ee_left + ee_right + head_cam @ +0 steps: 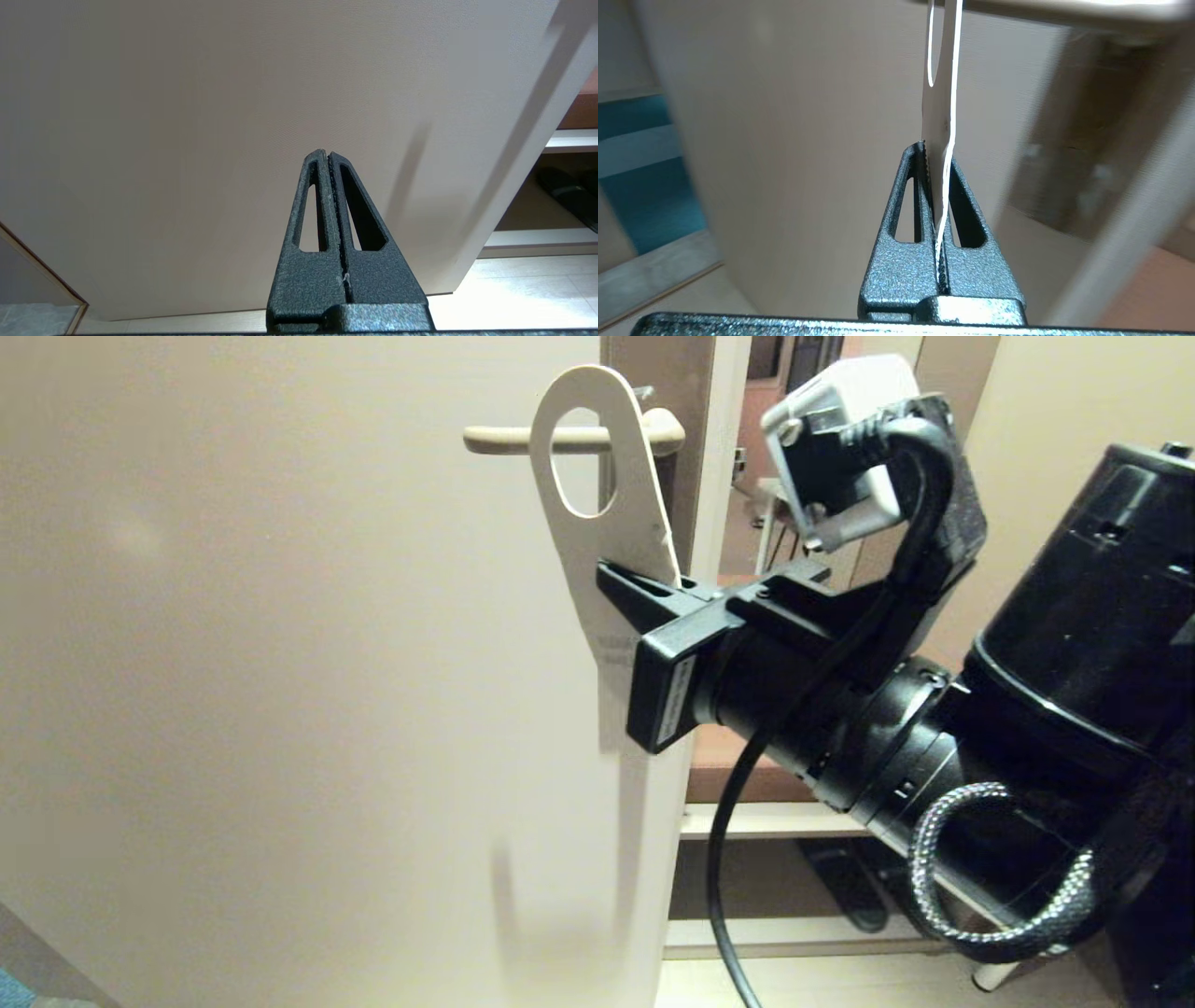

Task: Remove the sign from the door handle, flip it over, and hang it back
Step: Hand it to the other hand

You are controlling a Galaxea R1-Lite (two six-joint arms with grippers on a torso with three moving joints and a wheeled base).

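pinching the sign (597,537) at the beige door (280,663), right end effector (653,593); left end effector (329,156) pressed together.

Black cylindrical right arm (840,728), white camera block (836,448), braided hose (silver-black) (990,887), black textured gripper (937,154)

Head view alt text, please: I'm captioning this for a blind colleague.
The right gripper pinches the lower part of a white sign, whose oval hole is looped over the beige door handle. The cream door fills the left; the black right arm fills the right.
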